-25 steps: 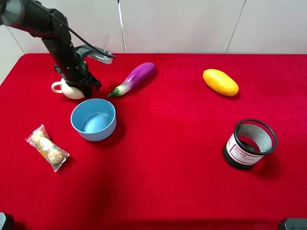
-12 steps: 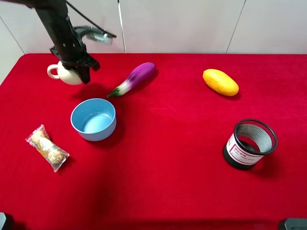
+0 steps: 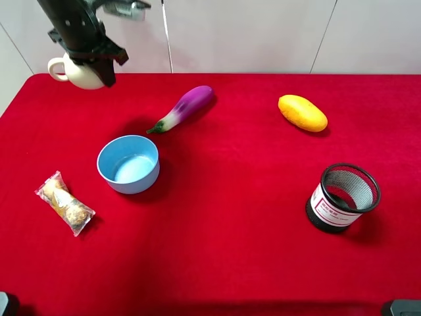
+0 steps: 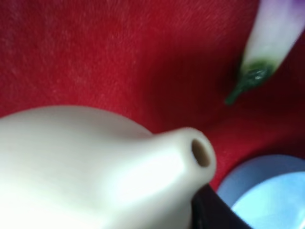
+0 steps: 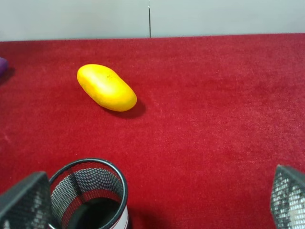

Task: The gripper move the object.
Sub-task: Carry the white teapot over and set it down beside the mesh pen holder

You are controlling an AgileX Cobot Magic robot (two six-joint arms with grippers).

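Observation:
The cream-white teapot (image 3: 74,74) hangs in the air above the table's far left corner, its loop handle pointing left. My left gripper (image 3: 89,58) is shut on it from above, one black finger (image 3: 108,71) running down its right side. In the left wrist view the teapot (image 4: 81,167) fills the near field, spout (image 4: 200,153) forward, with a black finger (image 4: 214,212) beneath it. My right gripper (image 5: 157,210) is open and empty, its mesh-patterned fingers (image 5: 24,202) at the frame corners; it does not show in the exterior view.
On the red table (image 3: 237,250) lie a purple eggplant (image 3: 184,107), a light blue bowl (image 3: 129,163), a wrapped snack (image 3: 64,203), a yellow mango (image 3: 302,112) and a black mesh cup (image 3: 342,196). The mango (image 5: 106,87) and cup (image 5: 88,193) lie before my right gripper.
My left gripper has lifted the teapot off the table and carried it straight up. The right arm and the other objects have not moved.

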